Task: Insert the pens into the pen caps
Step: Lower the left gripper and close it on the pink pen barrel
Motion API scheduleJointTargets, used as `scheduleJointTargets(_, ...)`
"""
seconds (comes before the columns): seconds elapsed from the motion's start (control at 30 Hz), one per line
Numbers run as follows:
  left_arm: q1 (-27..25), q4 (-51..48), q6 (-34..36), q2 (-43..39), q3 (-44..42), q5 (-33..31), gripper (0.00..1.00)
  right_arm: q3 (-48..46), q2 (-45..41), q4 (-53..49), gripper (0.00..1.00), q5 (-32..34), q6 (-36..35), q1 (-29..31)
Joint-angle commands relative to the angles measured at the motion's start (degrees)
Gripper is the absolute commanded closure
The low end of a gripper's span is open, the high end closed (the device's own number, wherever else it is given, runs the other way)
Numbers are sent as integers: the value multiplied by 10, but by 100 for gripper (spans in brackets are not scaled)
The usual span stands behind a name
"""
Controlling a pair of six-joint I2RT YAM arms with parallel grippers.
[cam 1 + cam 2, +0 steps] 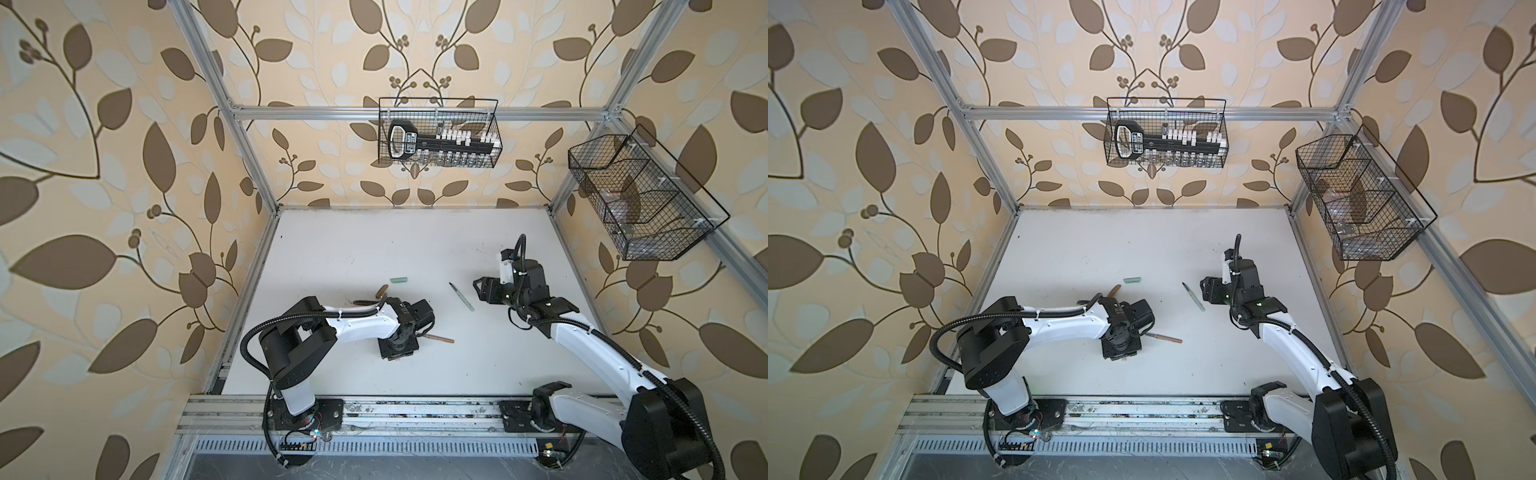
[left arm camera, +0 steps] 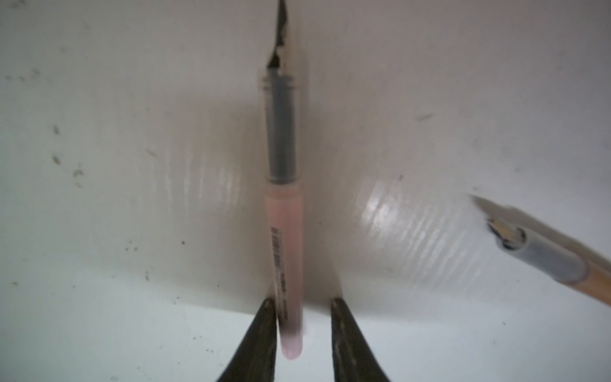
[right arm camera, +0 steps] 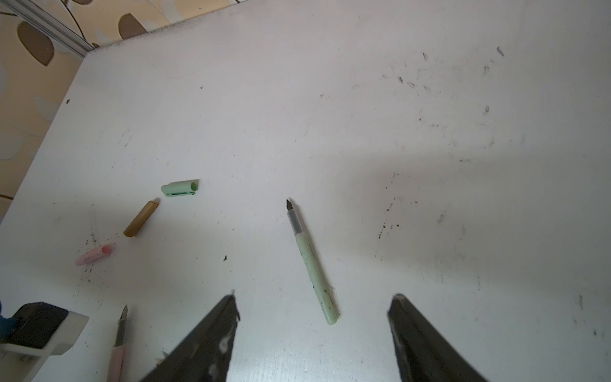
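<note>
My left gripper [image 2: 303, 301] points down at the table, its jaws apart around the rear end of the pink pen [image 2: 284, 238]. The pen touches one finger and a gap shows at the other. The tan-brown pen [image 1: 440, 338] lies just right of that gripper. The pale green pen [image 3: 310, 261] lies mid-table, its rear end just ahead of my open, empty right gripper [image 3: 315, 296]. The green cap [image 3: 180, 188], tan-brown cap [image 3: 141, 219] and pink cap [image 3: 94, 255] lie in a loose row behind the left arm.
The white table [image 1: 374, 241] is speckled with ink marks. Two black wire baskets hang off the frame, one on the back wall [image 1: 438, 133] and one on the right [image 1: 640, 199]. Aluminium rails edge the table.
</note>
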Motion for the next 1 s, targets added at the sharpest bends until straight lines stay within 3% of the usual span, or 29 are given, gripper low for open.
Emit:
scheduleJointTargets(0.0, 9, -21, 0, -11, -22, -25, 70, -10, 5, 6, 27, -10, 4, -1)
scheduleJointTargets(0.2, 26, 18, -13, -33, -56, -34, 68, -10, 5, 8, 27, -12, 4, 0)
scheduleJointTargets(0.4, 25, -2, 13, -11, -21, -43, 75, -9, 9, 11, 28, -14, 4, 0)
scheduleJointTargets(0.67, 22, -14, 7, -5, -38, -29, 83, -9, 10, 10, 29, -14, 3, 2)
scheduleJointTargets(0.97, 14, -53, 25, -17, -21, -62, 91, -5, 25, 25, 29, -19, -4, 16)
